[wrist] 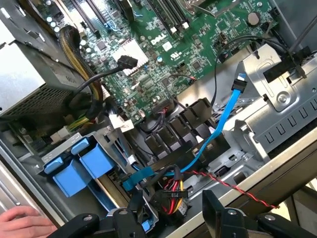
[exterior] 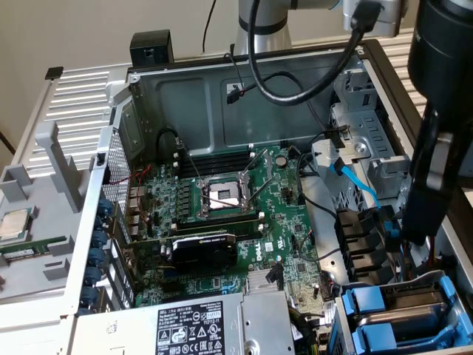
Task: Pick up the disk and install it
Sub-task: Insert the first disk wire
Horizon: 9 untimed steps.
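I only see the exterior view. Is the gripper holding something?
Observer: No. The wrist view shows the gripper open and empty.
Operator: What's it pointing at?
Observer: Red, yellow and black wires, right past its fingers.
Operator: Is anyone close?
Observer: Yes, a hand rests at the case's edge, near the blue carriers.

surface: ribbed bench [exterior: 80, 100] | on it: open computer case [exterior: 192, 103]; grey fixture [exterior: 63, 166]
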Motion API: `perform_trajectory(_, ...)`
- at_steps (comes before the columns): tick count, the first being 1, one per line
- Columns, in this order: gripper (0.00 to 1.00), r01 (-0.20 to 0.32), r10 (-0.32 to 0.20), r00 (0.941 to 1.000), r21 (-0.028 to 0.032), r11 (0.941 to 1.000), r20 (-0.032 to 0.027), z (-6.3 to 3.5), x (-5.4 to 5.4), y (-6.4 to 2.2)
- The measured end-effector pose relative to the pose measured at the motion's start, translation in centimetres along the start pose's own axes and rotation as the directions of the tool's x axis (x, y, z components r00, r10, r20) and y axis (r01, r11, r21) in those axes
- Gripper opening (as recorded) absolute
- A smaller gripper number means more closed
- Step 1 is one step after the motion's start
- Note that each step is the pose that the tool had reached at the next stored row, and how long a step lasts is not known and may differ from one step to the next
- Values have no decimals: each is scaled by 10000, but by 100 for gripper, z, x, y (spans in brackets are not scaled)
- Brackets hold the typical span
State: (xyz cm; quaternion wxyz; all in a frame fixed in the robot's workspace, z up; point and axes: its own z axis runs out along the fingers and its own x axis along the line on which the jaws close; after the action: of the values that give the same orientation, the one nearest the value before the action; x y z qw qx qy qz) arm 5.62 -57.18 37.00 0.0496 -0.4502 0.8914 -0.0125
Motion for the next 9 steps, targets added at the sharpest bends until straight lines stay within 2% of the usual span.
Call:
perform_trajectory(3,59,-93,92,9999,79,9999,49,25,9,15)
perform_trajectory(9,59,-276,275,9996,99,9996,39,128,0,34)
